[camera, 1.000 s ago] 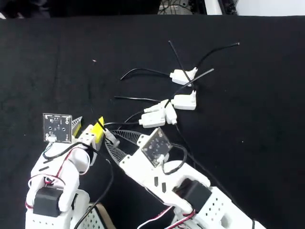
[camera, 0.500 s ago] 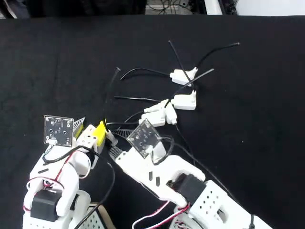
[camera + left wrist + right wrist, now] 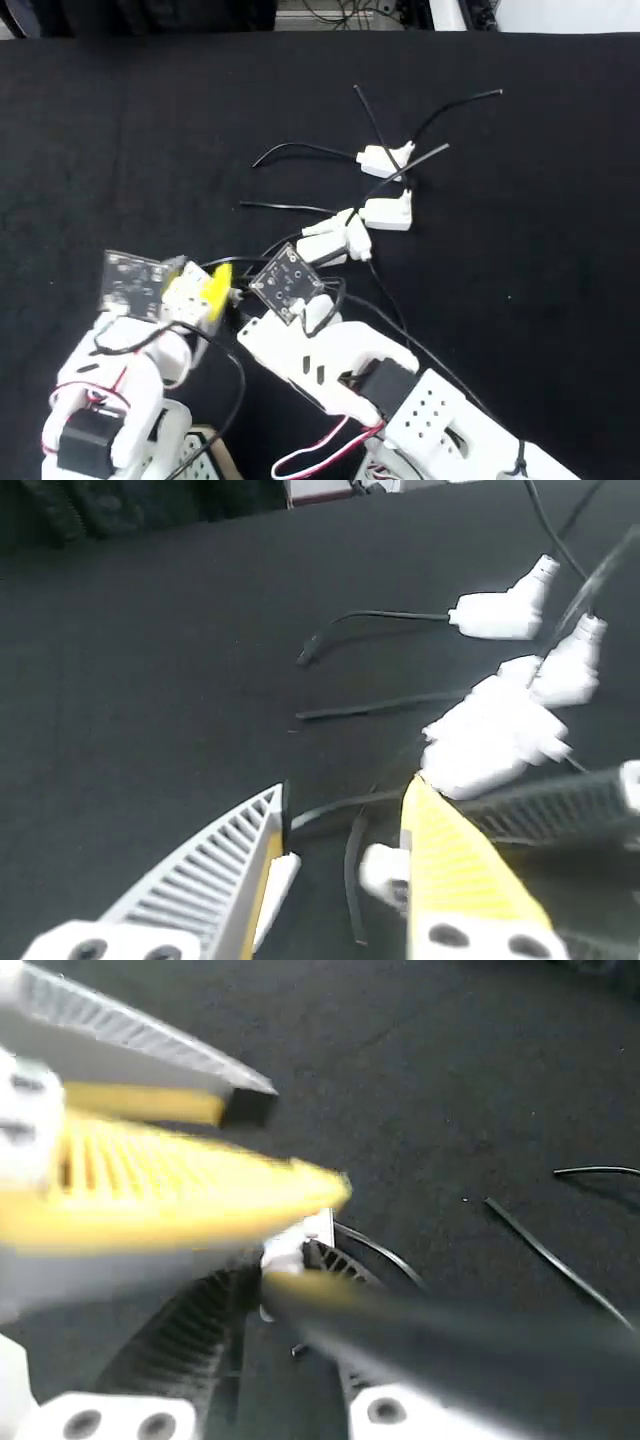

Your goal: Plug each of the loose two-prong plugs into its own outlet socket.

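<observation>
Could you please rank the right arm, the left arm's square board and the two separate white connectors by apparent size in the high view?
1. Right arm.
2. Square board, though it sits raised, nearer the camera.
3. Upper connector and lower connector: these look alike.

On the black cloth counter point(image 3: 520, 300)
White two-prong plugs point(image 3: 340, 235) cluster centrally, behind and right of the left pincer point(image 3: 345, 795).

Bright, even, diffuse light; faint soft shadows.
</observation>
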Controlling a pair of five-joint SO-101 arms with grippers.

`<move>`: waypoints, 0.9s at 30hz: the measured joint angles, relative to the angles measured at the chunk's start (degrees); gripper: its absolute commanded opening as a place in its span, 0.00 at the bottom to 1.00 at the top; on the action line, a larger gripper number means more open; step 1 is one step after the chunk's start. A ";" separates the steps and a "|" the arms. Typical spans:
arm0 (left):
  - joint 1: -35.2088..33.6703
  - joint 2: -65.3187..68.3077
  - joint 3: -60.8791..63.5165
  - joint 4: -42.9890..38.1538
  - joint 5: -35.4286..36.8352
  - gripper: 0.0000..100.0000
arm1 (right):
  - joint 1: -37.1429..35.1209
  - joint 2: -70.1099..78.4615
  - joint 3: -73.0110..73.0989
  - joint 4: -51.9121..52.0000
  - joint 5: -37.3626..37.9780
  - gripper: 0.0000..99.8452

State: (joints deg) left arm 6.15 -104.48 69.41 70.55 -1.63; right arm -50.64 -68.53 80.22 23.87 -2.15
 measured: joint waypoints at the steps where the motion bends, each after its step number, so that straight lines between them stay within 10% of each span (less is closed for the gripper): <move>1: -2.81 0.00 -0.35 0.18 0.00 0.19 | 0.00 0.18 -0.44 -0.18 0.00 0.01; 12: -42.02 0.18 5.63 0.18 -0.97 0.19 | 0.00 14.86 -9.32 -0.35 0.00 0.01; 27: -44.75 0.18 18.02 -2.55 -8.97 0.19 | 0.00 47.65 -16.88 -20.66 0.00 0.01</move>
State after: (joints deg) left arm -38.59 -104.31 87.43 68.00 -10.59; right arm -50.64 -20.88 63.34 3.21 -2.15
